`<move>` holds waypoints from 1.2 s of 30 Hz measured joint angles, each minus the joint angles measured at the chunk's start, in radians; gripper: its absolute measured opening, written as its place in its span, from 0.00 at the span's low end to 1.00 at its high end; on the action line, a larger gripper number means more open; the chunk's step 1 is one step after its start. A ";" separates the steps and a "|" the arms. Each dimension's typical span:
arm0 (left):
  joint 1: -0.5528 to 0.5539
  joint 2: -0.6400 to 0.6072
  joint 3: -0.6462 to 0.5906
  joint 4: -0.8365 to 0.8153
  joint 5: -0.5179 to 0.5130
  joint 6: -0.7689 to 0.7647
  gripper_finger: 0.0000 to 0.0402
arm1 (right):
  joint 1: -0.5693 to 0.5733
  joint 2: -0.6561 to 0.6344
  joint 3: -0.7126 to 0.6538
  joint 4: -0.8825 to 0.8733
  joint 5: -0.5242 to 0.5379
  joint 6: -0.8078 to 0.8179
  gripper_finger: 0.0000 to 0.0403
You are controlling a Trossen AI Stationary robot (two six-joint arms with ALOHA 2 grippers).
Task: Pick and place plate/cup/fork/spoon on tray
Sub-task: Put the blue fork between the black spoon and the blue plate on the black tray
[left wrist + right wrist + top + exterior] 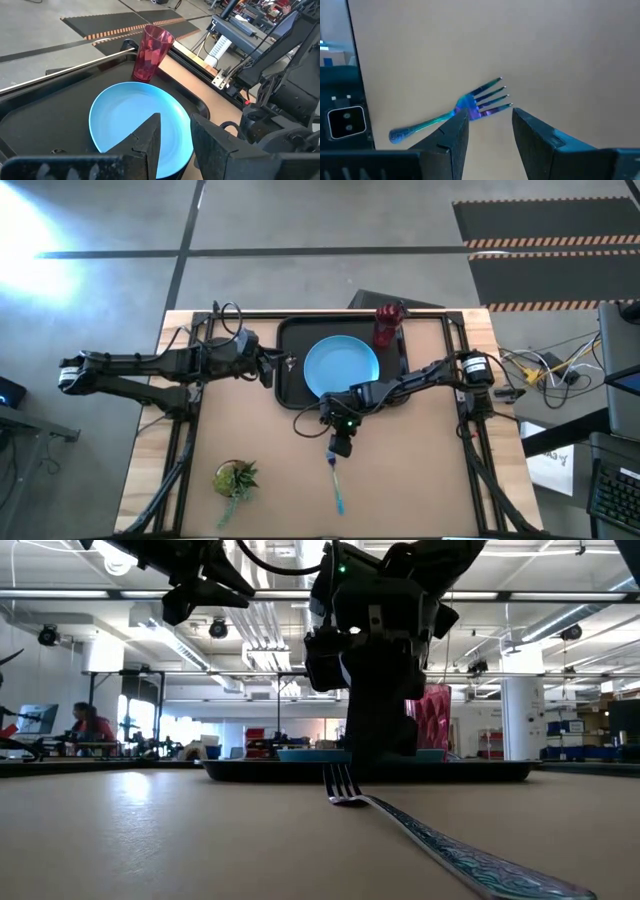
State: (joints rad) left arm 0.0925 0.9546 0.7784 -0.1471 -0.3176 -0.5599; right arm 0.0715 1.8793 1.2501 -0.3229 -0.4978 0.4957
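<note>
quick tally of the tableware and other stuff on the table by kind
plate: 1
cup: 1
fork: 1
tray: 1
potted plant: 1
spoon: 1
total: 6

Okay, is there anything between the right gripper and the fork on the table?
Nothing visible. The right gripper hangs open just above the fork, near its tines, with only bare table around. The plate and cup already sit on the tray.
</note>
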 joint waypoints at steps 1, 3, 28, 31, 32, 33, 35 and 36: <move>0.000 0.000 0.000 0.000 0.000 0.000 0.22 | 0.000 0.002 0.000 0.001 0.000 -0.003 0.35; 0.000 0.000 0.000 0.000 0.000 0.000 0.22 | 0.000 0.007 -0.001 0.002 0.000 -0.016 0.35; 0.000 0.000 0.000 0.000 0.000 0.000 0.22 | 0.000 0.084 0.027 0.112 -0.022 -0.038 0.35; 0.000 0.000 0.000 0.000 0.000 0.000 0.22 | 0.000 0.084 0.026 0.111 -0.023 -0.037 0.31; 0.000 0.000 0.000 0.000 0.000 0.000 0.22 | 0.000 0.084 0.026 0.111 -0.023 -0.037 0.29; 0.000 0.000 0.000 0.000 0.000 0.000 0.22 | 0.000 0.084 0.026 0.110 -0.023 -0.037 0.27; 0.000 0.000 0.001 0.000 0.000 0.000 0.22 | 0.000 0.084 0.026 0.105 -0.023 -0.037 0.21; 0.000 0.000 0.001 0.000 0.000 0.000 0.22 | 0.000 0.084 0.026 0.099 -0.023 -0.040 0.17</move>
State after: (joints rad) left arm 0.0923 0.9546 0.7795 -0.1474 -0.3172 -0.5602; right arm 0.0715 1.9633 1.2758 -0.2238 -0.5208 0.4553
